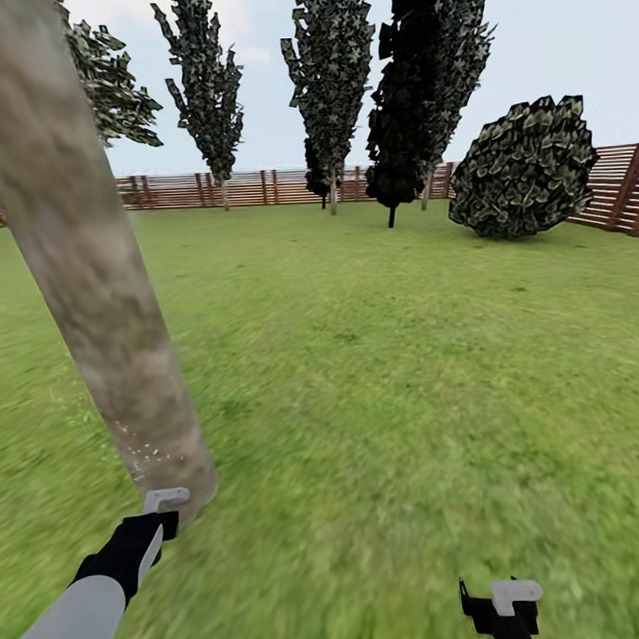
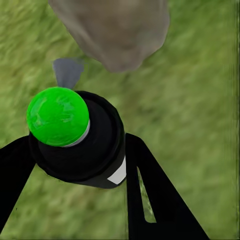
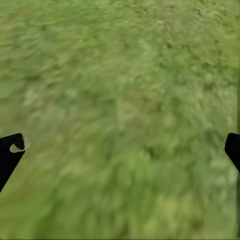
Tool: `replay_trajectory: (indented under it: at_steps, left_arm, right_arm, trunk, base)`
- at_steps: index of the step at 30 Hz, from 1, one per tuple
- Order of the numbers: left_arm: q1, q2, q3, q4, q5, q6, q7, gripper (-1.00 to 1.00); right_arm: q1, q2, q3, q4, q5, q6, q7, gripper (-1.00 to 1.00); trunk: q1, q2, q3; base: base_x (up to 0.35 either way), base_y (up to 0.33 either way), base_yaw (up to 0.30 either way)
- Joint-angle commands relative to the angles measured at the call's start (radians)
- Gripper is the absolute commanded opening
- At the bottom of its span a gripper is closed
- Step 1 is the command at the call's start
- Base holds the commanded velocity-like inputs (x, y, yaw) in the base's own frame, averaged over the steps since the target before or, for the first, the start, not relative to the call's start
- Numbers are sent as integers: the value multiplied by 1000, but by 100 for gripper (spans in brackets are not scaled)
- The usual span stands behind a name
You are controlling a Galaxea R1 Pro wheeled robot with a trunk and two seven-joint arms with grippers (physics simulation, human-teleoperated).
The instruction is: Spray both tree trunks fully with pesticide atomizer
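A black cylindrical pesticide atomizer with a glossy green domed cap (image 2: 75, 137) is seen clamped between the two black fingers (image 2: 155, 195) of the left gripper (image 2: 75, 155), with the body gripped around its upper black barrel just below the cap. In the head view the left gripper (image 1: 161, 512) is held low at the foot of the thick pale grey-brown mottled tree trunk (image 1: 85, 274), close to touching it, and a scatter of small pale flecks is noted on the bark just above the gripper. The base of the same trunk (image 2: 115, 30) is seen just beyond the atomizer in the left wrist view. The right gripper (image 1: 504, 609) is carried low over the blurry green grass floor (image 1: 388, 400), with its fingers spread wide apart and nothing between them.

The atomizer is judged to be a light, rigid bottle with a smooth, possibly slippery wall; a hold around the barrel, as now taken, is judged sound, provided the cap and nozzle are left free. Whether the nozzle faces the trunk cannot be told.

Farther off, narrow dark cypress trees (image 1: 332, 77), a rounded dark-leaved bush (image 1: 527, 166) and a brown horizontal-slat wooden fence (image 1: 267, 187) are recorded at the lawn's edge
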Motion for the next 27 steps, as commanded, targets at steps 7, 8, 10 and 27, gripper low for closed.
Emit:
replay_trajectory:
  at_steps: [7, 8, 10, 27]
  left_arm:
    - [0, 0, 0, 0, 0, 0, 0, -100]
    - [0, 0, 0, 0, 0, 0, 0, -100]
    - [0, 0, 0, -1, 0, 0, 0, -100]
    - [0, 0, 1, -1, 0, 0, 0, -100]
  right_arm:
    - [0, 1, 1, 0, 0, 0, 0, 100]
    - [0, 1, 1, 0, 0, 0, 0, 100]
    - [0, 1, 1, 0, 0, 0, 0, 100]
    - [0, 2, 1, 0, 0, 0, 1, 100]
  trunk:
    - [0, 0, 0]
    - [0, 0, 0]
    - [0, 0, 0]
    - [0, 0, 0]
  base:
    - [157, -268, 28]
    - [157, -268, 177]
    - [151, -268, 258]
    - [98, -268, 277]
